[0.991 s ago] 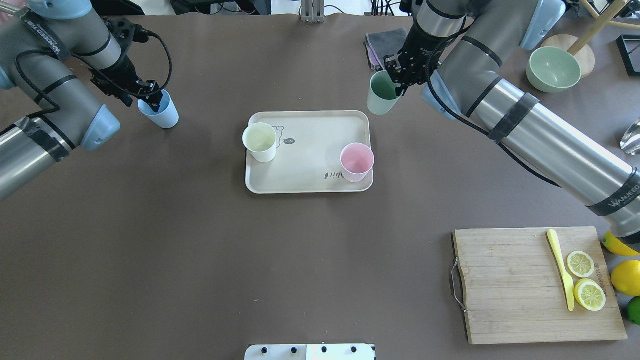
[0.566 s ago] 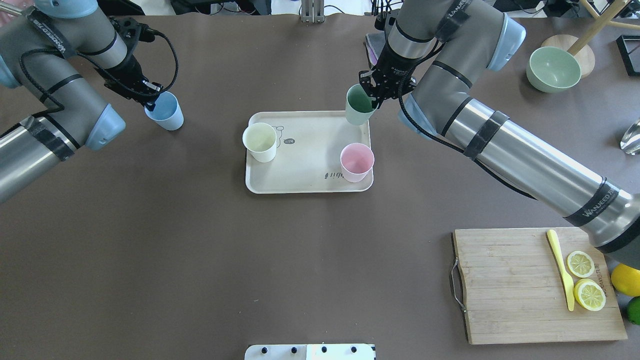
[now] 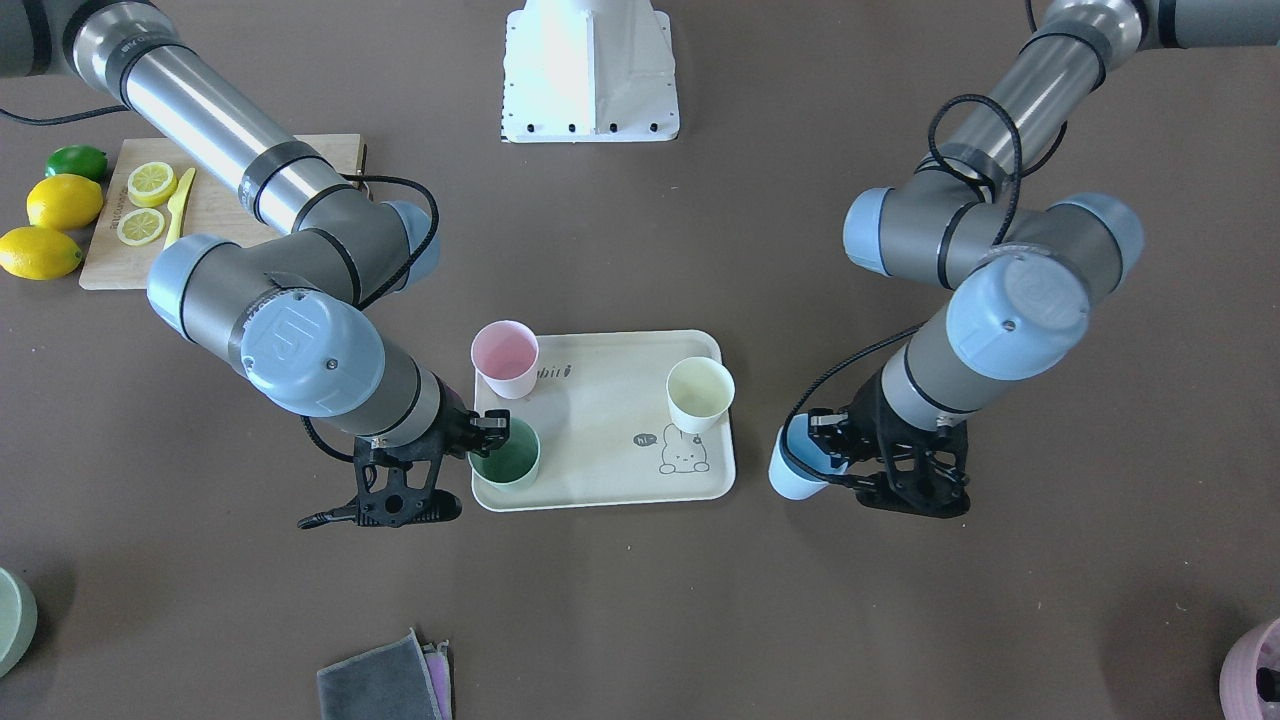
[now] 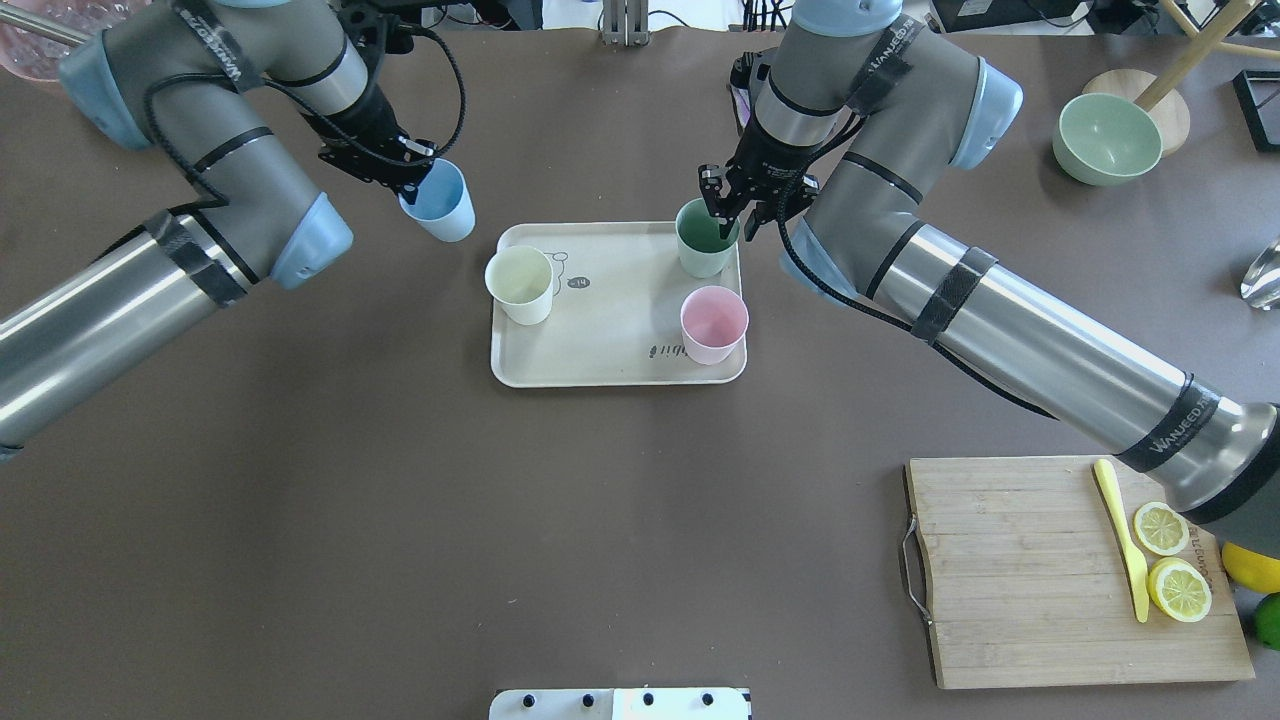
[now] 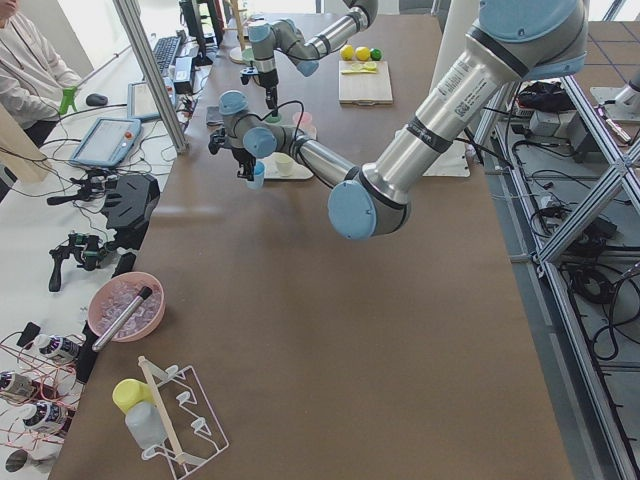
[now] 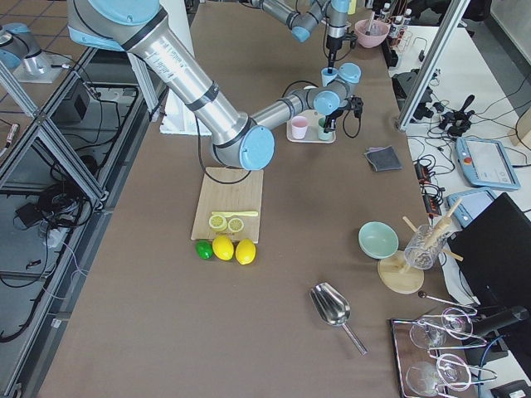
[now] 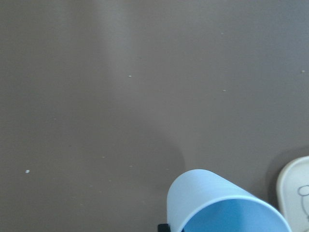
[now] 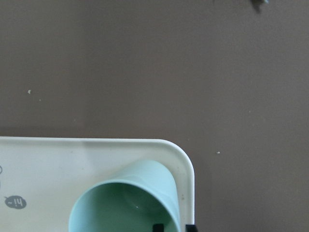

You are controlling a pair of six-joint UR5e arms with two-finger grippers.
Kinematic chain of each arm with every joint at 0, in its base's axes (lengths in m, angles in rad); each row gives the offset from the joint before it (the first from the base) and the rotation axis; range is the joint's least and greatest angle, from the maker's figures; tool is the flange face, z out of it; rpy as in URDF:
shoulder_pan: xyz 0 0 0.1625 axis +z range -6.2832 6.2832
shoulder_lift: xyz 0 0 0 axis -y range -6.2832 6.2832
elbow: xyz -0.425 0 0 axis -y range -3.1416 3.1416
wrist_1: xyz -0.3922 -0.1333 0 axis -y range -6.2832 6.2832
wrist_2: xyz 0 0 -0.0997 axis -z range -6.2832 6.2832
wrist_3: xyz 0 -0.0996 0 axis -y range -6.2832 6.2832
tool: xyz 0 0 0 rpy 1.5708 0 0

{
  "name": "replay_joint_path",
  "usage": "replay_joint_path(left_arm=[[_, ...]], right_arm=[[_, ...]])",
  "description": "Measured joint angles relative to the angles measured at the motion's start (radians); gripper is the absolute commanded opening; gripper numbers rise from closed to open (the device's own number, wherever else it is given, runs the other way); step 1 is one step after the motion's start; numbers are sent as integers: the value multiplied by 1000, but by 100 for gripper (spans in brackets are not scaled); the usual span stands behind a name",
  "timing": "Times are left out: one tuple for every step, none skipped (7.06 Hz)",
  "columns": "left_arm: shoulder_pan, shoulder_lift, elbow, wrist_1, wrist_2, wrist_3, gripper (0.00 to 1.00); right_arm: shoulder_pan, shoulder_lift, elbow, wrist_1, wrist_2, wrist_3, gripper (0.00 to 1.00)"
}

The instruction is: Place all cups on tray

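- While the right gripper (image 4: 725,203) lets go of the rim of the sage-green matte tapered tumbler (image 4: 704,245), one finger sits inside the mouth and the other against the outer wall.
- That tumbler is mouth-up within the upper right corner of the cream-beige rectangular tray (image 4: 600,355), as the overhead view frames it.
- Its base rests on the tray floor.
- The left gripper (image 4: 412,178) is clamped on the rim of the light-blue matte tapered tumbler (image 4: 440,207).
- The light-blue tumbler is tilted and held off the brown table (image 4: 400,520), near the tray's upper left corner but outside its rim.
- The cream-white tapered tumbler (image 4: 520,285) stands upright on the tray at its left side, beside the printed bunny drawing (image 3: 685,455).
- The pastel-pink tapered tumbler (image 4: 713,325) stands upright on the tray at its right side, next to the script print and just below the sage-green tumbler in the overhead view.
- A wooden cutting board (image 4: 1020,580) with a metal handle lies at the lower right of the overhead view, well apart from the tray.
- The board carries two lemon halves (image 4: 1170,558) and a yellow knife (image 4: 1122,535).
- A pale green bowl (image 4: 1106,138) sits at the upper right of the table.
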Motion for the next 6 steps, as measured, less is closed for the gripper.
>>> replay_joint_path(left_arm=[[32,-37,20,-16,4,-49,0],[56,-52,41,-52,16,-78,0],[77,-58,65,-97,45,-101,0],[90,-61,83,-130,70,-124,97],[97,-66,90,-144,81,-140,98],[98,-71,93,-148,85,-147,98]], right_arm=[[17,-8,13,-1,6,0,100],[43,-26,34,-3,21,-9,100],[68,-52,56,-3,38,-26,100],[86,-76,72,-4,48,-43,100],[102,-93,82,-5,54,-62,100],[116,-104,86,-6,59,-82,100]])
